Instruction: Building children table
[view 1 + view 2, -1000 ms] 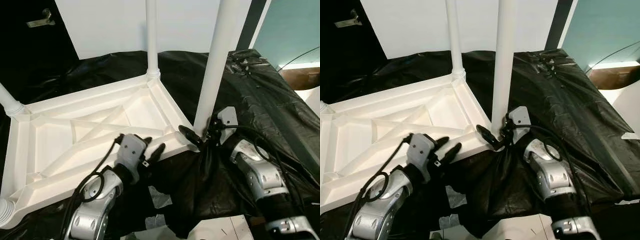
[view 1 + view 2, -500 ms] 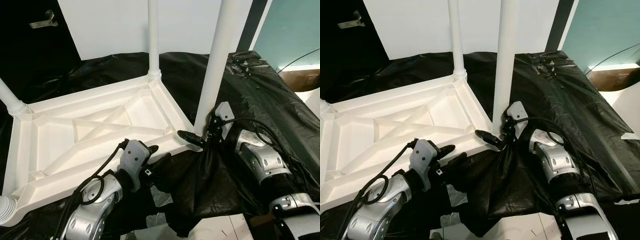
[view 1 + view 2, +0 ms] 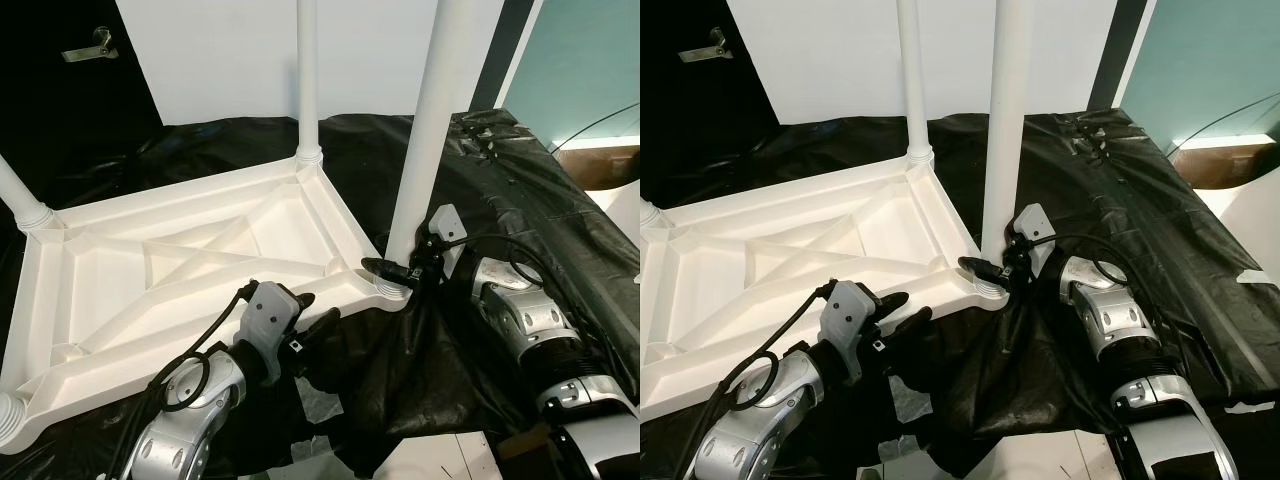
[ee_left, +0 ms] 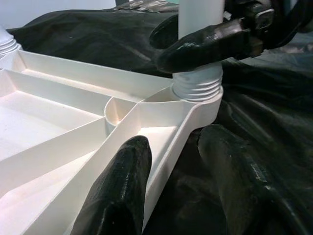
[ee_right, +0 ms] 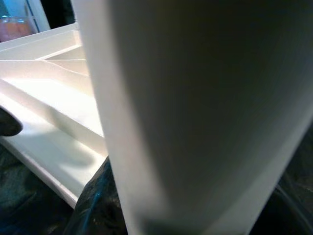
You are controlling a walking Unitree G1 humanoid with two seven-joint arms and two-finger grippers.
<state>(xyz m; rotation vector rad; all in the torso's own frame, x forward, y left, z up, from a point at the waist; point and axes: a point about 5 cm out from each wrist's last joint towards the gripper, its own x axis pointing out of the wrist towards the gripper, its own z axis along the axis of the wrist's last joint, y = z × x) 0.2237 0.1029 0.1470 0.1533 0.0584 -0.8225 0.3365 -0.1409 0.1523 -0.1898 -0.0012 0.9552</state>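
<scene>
The right end effector [image 3: 392,272] is clamped on the base of the near-right leg [image 3: 425,130], one black finger lying across the front of the tube just above its threaded collar, the other hidden behind it. In the right wrist view the leg [image 5: 195,107] stands so close that it blurs. That leg is upright, its long axis vertical, seated in the near-right corner socket of the tabletop [image 3: 180,270].

The left end effector [image 3: 312,318] is spread, its two fingers straddling the tabletop's near rim close to the same corner: one finger [image 4: 122,191] rests inside the rim, the other lies outside over the black sheet [image 3: 500,200]. Whether it presses on the rim cannot be told.

The tabletop lies upside down, ribbed underside up, flat on the sheet with its long axis running from the robot's left to its right. Diagonal ribs cross between its corners. A second leg [image 3: 307,75] stands vertical at the far-right corner. A third leg [image 3: 18,195] rises from the far-left corner, leaning outward to the left. At the near-left corner a ribbed white collar [image 3: 8,420] sits at the socket, cut off by the frame's edge.

The crumpled sheet covers the surface under and around the tabletop, hanging loose at the near edge
</scene>
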